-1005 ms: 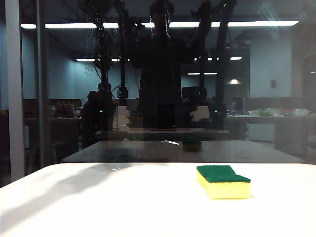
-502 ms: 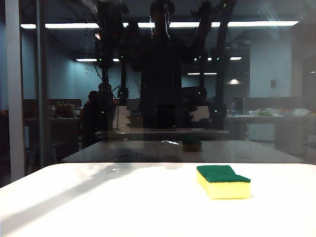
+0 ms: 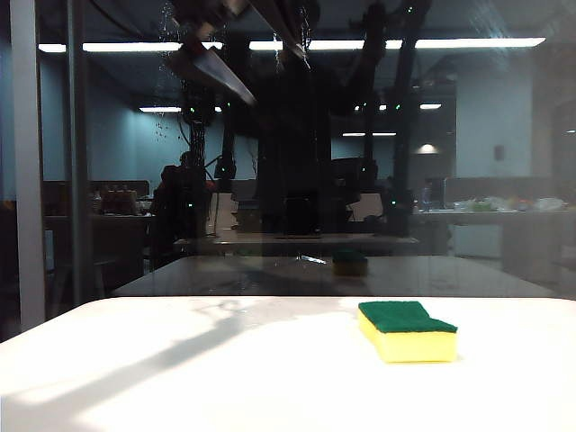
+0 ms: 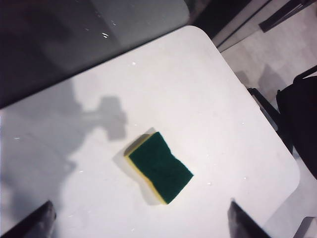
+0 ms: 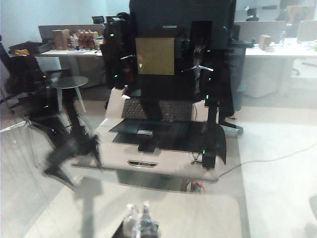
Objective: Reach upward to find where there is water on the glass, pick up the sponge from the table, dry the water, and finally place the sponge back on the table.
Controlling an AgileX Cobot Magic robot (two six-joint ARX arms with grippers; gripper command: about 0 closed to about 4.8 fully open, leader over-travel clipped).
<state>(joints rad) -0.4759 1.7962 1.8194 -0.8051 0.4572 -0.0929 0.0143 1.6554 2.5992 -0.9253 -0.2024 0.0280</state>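
The sponge (image 3: 407, 331), yellow foam with its green layer up, lies flat on the white table (image 3: 225, 378) right of centre, close to the glass (image 3: 486, 162). Thin whitish water (image 3: 162, 117) streaks run down the upper left of the pane. My left gripper (image 3: 281, 83) hangs open high above the table at the top of the exterior view. In the left wrist view the sponge (image 4: 159, 167) lies below and between the wide-apart fingers of the left gripper (image 4: 140, 223), untouched. My right gripper (image 5: 137, 218) is shut and empty, facing the glass over the table's edge.
A grey frame bar (image 3: 27, 180) stands at the pane's left. The sponge's dim mirror image (image 3: 349, 262) and the robot's dark reflection show in the glass. The table's rounded corner (image 4: 198, 32) and a black chair (image 4: 299, 109) lie beyond the sponge.
My left gripper has swung into the top of the exterior view with open fingers, and its shadow has shifted across the table. The sponge has not moved.
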